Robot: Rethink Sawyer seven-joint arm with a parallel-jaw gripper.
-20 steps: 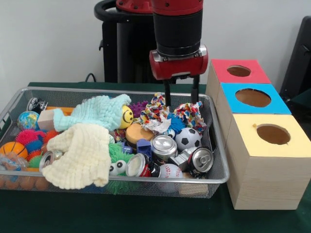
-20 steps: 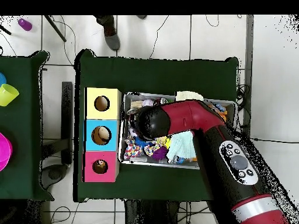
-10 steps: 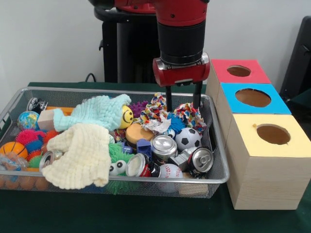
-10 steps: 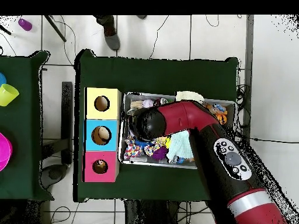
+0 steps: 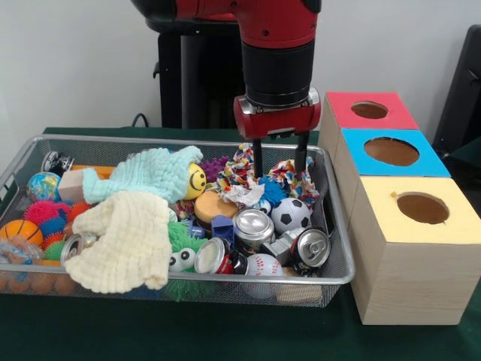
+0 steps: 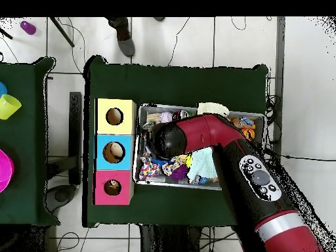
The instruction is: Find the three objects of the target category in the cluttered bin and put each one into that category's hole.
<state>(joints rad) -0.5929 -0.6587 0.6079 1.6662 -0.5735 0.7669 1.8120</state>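
Note:
The silver wire mesh bin (image 5: 150, 280) is full of toys, cans and cloths; it also shows in the overhead view (image 6: 170, 185). My gripper (image 5: 279, 171) hangs over the bin's far right part. It is open, with its fingers (image 5: 258, 159) down among two multicoloured crumpled wrappers (image 5: 239, 169) and nothing visibly gripped. A soccer ball (image 5: 290, 214), a baseball (image 5: 263, 265) and a yellow smiley ball (image 5: 196, 180) lie nearby. The red-topped box's round hole (image 5: 369, 110) is to the right of the gripper, and shows in the overhead view too (image 6: 112, 188). There my arm hides the gripper.
A blue-topped box (image 5: 391, 152) and a yellow-topped box (image 5: 421, 208) stand in a row with the red one, right of the bin. Several cans (image 5: 253, 226), a mint cloth (image 5: 143, 174) and a cream cloth (image 5: 124, 241) fill the bin. A person's shoe (image 6: 125, 42) shows at the overhead view's top.
My gripper has come down a little towards the crumpled wrappers, staying over the bin's far right part. The things in the bin have not moved.

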